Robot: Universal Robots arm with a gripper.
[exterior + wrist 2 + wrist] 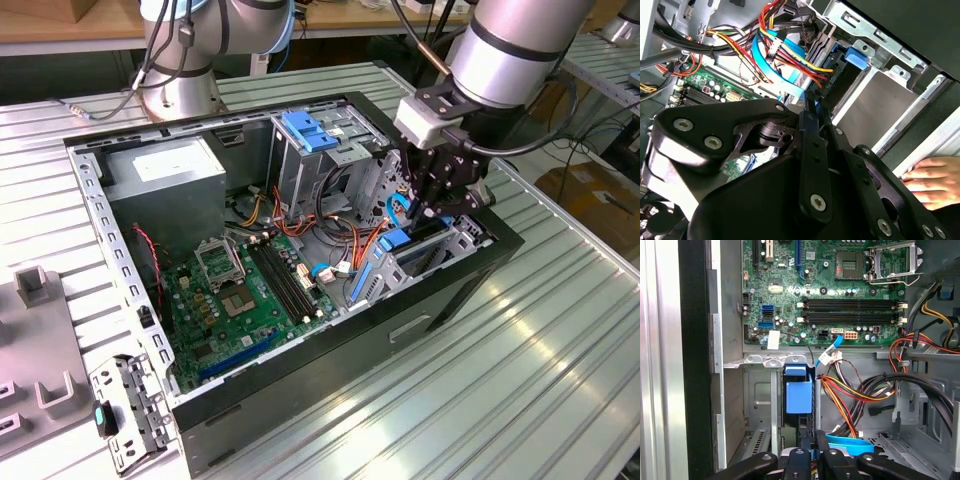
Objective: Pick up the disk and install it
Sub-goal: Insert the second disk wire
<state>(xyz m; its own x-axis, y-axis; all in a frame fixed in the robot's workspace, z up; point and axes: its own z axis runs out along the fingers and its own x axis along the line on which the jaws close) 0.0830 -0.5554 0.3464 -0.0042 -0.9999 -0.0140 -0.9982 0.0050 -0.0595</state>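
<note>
Gripping the disk (415,245) on edge, our tool (432,205) holds it long axis down, inside the bay (455,245) walls.

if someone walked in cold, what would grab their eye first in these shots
Probably the open computer case on the ribbed metal table, its green motherboard bare on the floor of the case. Next, the arm's black end effector reaching into the drive bay at the exterior view's right, among orange and yellow cables. A person's hand rests at the case edge.
</note>
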